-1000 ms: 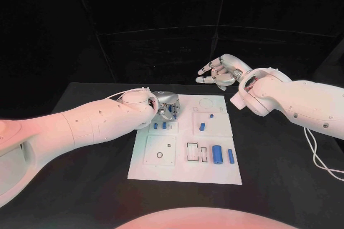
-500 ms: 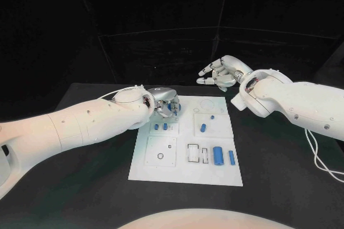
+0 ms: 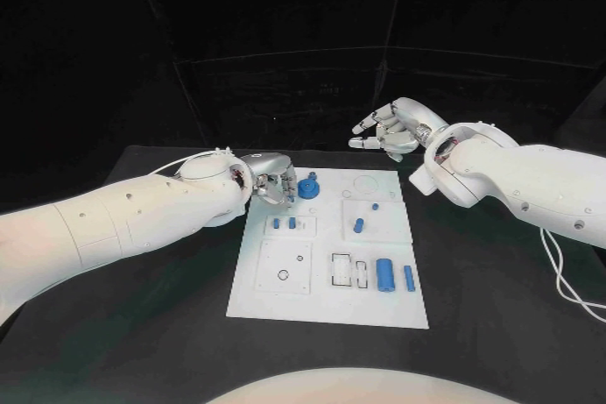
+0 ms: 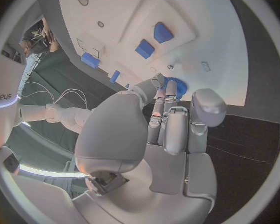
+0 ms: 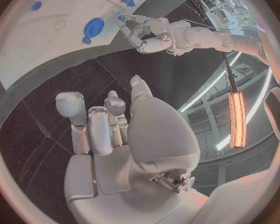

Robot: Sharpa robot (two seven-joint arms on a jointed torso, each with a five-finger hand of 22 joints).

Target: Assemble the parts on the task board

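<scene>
Leftward and off the board goes the left robot hand [image 3: 271, 183]: a second ago it covered the board's far left corner, and now it sits at the board's left edge, uncovering a round blue part [image 3: 308, 191] that stands in that corner. In the left wrist view its fingers [image 4: 168, 115] reach toward the part [image 4: 176, 87], with the tips right at it; whether they touch or pinch it I cannot tell, so the grip is unclear. My judgement is that the part has just been seated and the hand is moving away, still nearly closed. The right robot hand [image 3: 393, 128] hovers beyond the board's far edge, much where it was, fingers loosely spread and empty. On the white board [image 3: 326, 306] other blue parts lie loose: two small ones [image 3: 283, 222] just near of the round part, a pair [image 3: 363, 222] mid-board, and two cylinders [image 3: 393, 274] at the near right. These look unassembled, so most of the task remains.
</scene>
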